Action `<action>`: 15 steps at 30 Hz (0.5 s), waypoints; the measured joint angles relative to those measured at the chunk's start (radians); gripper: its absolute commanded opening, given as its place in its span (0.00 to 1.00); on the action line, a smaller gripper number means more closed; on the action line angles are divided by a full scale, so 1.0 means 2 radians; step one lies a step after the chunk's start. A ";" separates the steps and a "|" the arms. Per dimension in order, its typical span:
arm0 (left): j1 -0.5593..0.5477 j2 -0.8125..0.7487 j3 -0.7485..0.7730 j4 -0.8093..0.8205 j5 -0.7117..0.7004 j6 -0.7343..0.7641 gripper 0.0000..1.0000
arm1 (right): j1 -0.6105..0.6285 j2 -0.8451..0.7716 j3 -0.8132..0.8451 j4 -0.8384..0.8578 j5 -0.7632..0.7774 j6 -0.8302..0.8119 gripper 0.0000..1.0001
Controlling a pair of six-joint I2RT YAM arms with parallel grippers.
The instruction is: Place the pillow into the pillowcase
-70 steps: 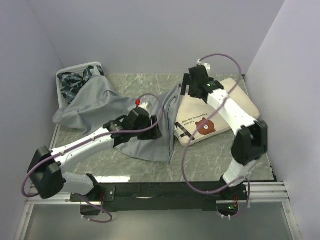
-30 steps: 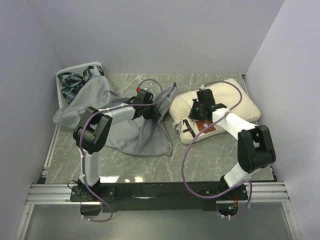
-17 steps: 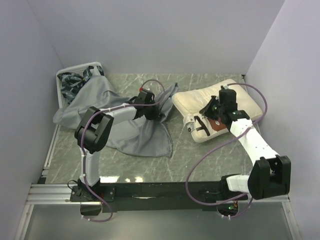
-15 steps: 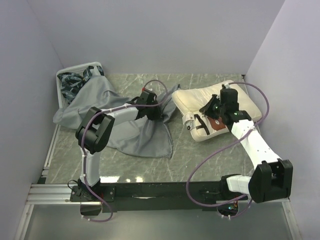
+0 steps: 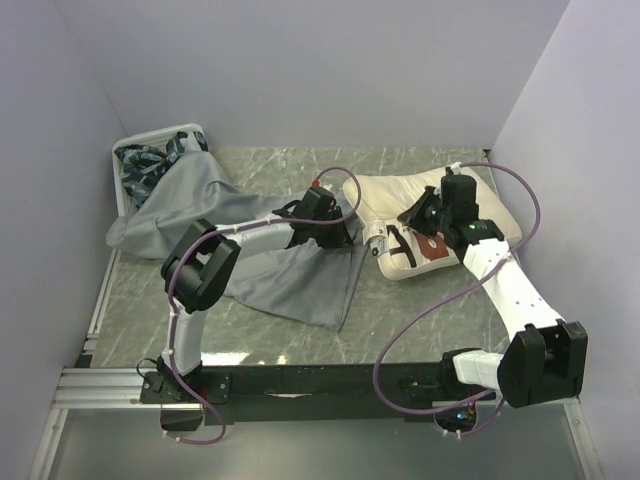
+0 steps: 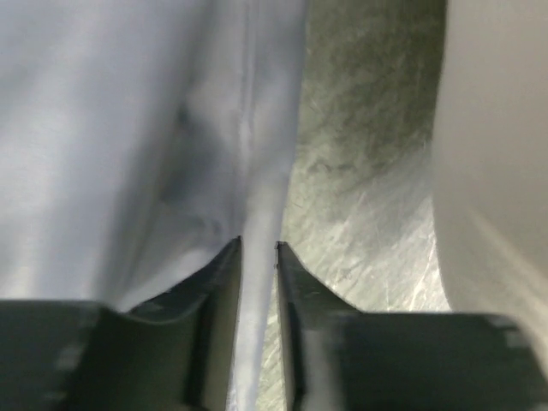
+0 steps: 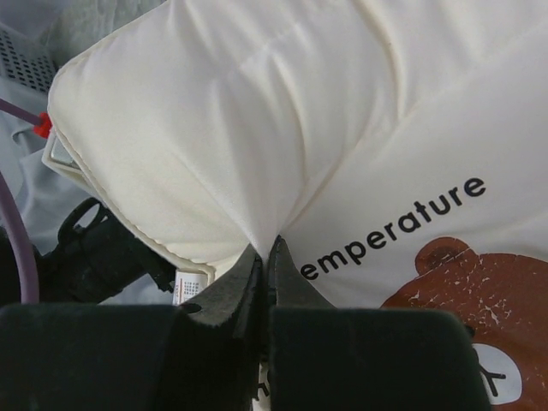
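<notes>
The grey pillowcase (image 5: 270, 270) lies limp across the table's left half, its right edge close to the pillow. My left gripper (image 5: 345, 232) sits low at that edge. In the left wrist view its jaws (image 6: 258, 246) stand slightly apart, open, with the hem of the pillowcase (image 6: 128, 128) running between them. The cream pillow (image 5: 470, 195) lies at the right, its top pinched up into a crease, the bear print facing up. My right gripper (image 5: 410, 222) is shut on a pinch of the pillow (image 7: 257, 128), its tips (image 7: 268, 244) next to the black text.
A white basket (image 5: 125, 150) with dark patterned cloths (image 5: 150, 165) stands at the back left, partly under the pillowcase. Walls close in on the left, back and right. Green marble table (image 5: 420, 310) shows in front of the pillow.
My left gripper has slid right along the pillowcase towards the pillow, drawing its edge out, and its jaws have partly closed. The right gripper has closed on the pillow, and the pillow has shifted a little.
</notes>
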 measured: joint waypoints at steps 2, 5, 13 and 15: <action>0.005 0.000 -0.001 -0.001 -0.002 0.001 0.22 | 0.000 0.001 0.000 -0.001 0.009 0.000 0.00; 0.013 0.000 -0.003 -0.001 -0.003 0.002 0.36 | -0.003 -0.005 -0.007 0.001 0.025 0.001 0.00; 0.009 0.000 0.016 -0.039 -0.041 0.044 0.50 | -0.054 -0.083 -0.077 -0.008 0.030 0.014 0.00; 0.001 0.000 0.028 -0.049 -0.055 0.056 0.50 | -0.060 -0.097 -0.078 -0.011 0.026 0.015 0.00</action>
